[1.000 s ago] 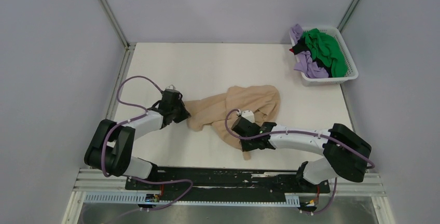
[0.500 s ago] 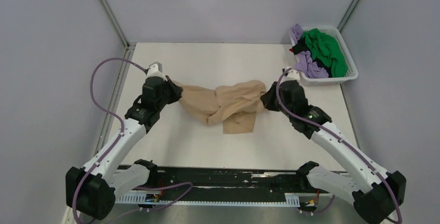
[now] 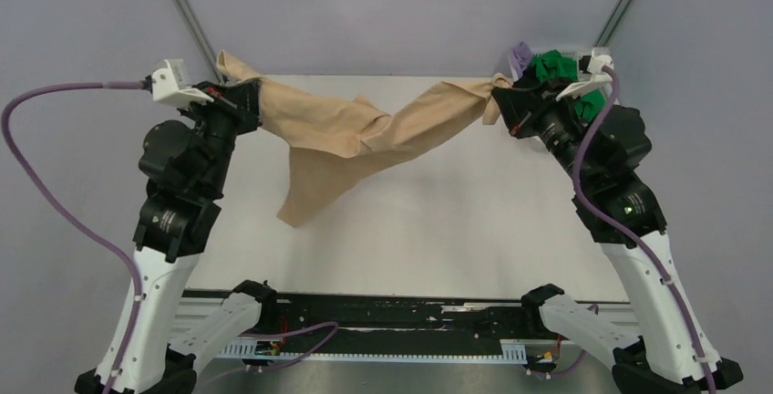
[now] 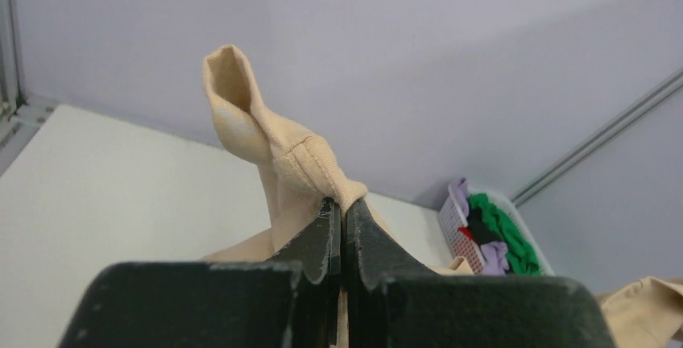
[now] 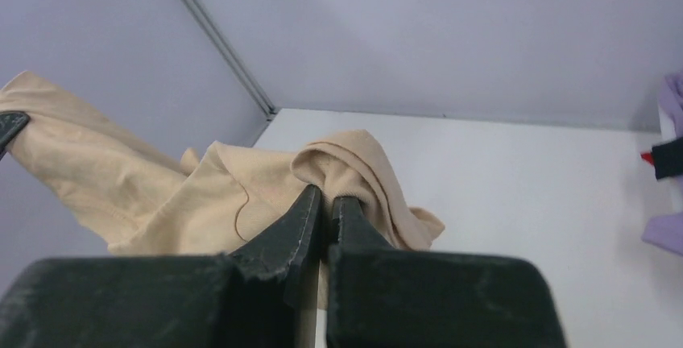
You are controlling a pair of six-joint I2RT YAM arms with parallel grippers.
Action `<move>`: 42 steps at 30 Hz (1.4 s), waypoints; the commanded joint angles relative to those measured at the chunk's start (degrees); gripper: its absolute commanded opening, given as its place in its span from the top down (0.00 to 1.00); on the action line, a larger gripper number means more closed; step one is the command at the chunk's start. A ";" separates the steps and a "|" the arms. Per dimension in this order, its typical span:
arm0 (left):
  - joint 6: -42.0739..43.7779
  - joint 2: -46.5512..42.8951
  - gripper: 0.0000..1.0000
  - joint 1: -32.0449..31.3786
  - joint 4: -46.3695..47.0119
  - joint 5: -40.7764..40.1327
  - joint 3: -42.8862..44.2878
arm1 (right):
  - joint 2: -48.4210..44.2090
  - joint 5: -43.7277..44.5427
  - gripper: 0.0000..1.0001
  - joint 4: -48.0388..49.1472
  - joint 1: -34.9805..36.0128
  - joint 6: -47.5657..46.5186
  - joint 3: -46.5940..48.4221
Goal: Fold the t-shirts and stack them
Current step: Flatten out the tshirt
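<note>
The tan t-shirt hangs in the air above the table, stretched between both grippers and twisted in the middle, with one flap drooping toward the table at lower left. My left gripper is shut on its left end; in the left wrist view the cloth bunches up out of the closed left gripper. My right gripper is shut on the right end, where the cloth folds over the right gripper's tips. Green and lilac t-shirts lie in the basket, partly hidden by the right arm.
The white lattice basket stands at the back right corner of the white table, just behind the right wrist. Grey walls close in on three sides. Both arms reach high over the table's back half.
Both arms have risen and spread apart, lifting the tan t-shirt off the table and pulling it out between them. The right gripper has closed on the cloth.
</note>
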 commanded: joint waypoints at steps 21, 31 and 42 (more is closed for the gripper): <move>10.36 19.34 1.00 1.38 -0.50 -6.63 18.28 | 17.00 5.51 1.00 1.85 -7.48 -9.28 18.29; 10.49 49.33 1.00 7.73 -9.15 6.68 63.35 | 37.73 -8.48 1.00 8.86 -18.48 -8.35 49.67; 11.69 36.63 1.00 8.59 -1.13 8.17 44.84 | 23.50 -12.97 1.00 9.45 -19.52 -9.42 25.89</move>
